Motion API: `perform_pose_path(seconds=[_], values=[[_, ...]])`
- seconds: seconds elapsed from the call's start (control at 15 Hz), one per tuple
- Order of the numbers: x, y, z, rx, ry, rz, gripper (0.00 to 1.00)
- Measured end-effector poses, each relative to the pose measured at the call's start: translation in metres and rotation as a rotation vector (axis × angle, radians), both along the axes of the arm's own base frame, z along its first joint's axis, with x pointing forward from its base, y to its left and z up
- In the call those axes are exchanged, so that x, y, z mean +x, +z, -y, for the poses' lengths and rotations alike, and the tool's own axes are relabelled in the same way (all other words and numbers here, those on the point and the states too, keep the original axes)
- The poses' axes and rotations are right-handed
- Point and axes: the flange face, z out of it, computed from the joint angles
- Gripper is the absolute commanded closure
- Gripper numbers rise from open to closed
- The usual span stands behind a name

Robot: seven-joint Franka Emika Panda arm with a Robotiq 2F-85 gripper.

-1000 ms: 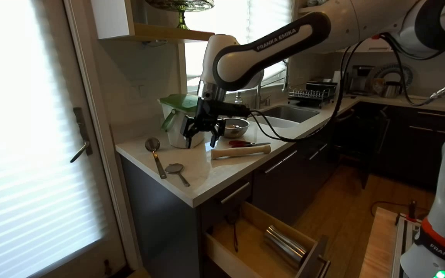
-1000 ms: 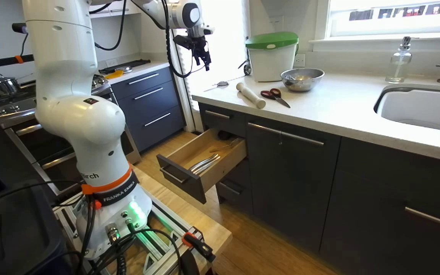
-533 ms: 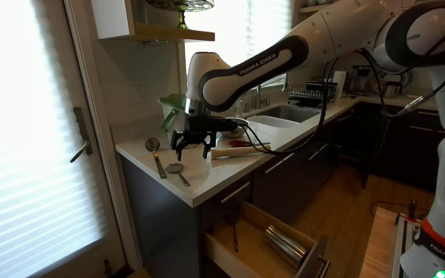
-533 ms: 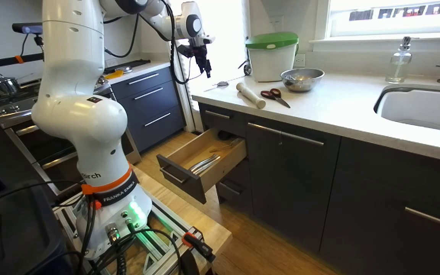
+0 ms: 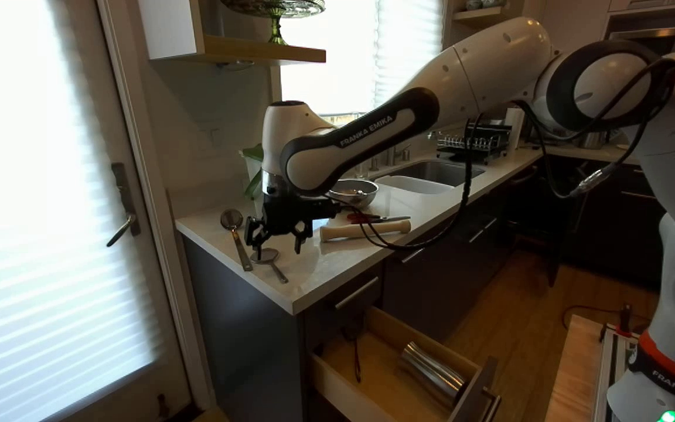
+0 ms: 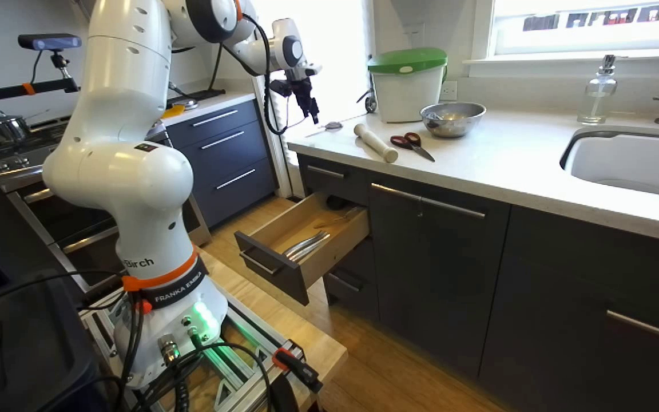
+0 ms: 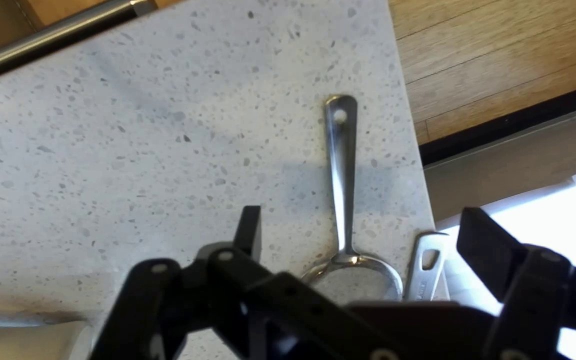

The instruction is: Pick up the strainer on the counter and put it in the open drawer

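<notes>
The black two-fingered gripper [image 7: 362, 221] is held spread and empty above the round-bowled silver metal strainer [image 7: 344, 200] (presumably so the handle [image 7: 342, 170] can be straddled).

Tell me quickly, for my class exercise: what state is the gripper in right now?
Gripper: open, jaws wide apart, holding nothing; the small strainer lies ungrasped on the counter.

In an exterior view gripper [image 6: 312, 116] hangs nr strainer [image 6: 334, 125] at counter [image 6: 512, 151] end; pale rod [image 6: 375, 142], red-handled scissors [image 6: 415, 147] & metal bowl [image 6: 460, 125] sit to R, w/ green-lidded bin [image 6: 408, 94] behind. Drawer [image 6: 338, 247] below's pulled out, metal pcs [image 6: 305, 246] inside.
</notes>
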Motion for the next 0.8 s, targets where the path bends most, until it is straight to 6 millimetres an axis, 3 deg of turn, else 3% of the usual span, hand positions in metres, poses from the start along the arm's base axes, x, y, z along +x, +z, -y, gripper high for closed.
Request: perform_pose_path(seconds=[0.2,0.47,0.73,0.8], values=[[0.01,-0.013,-0.002,-0.011,0.0,0.002,0.09],[0.021,-0.025,0.002,-0.024,0.002,0.006,0.44],[0.029,-0.032,0.003,-0.034,0.024,0.011,0.56],[0.03,-0.034,0.002,-0.036,0.031,0.011,0.54]])
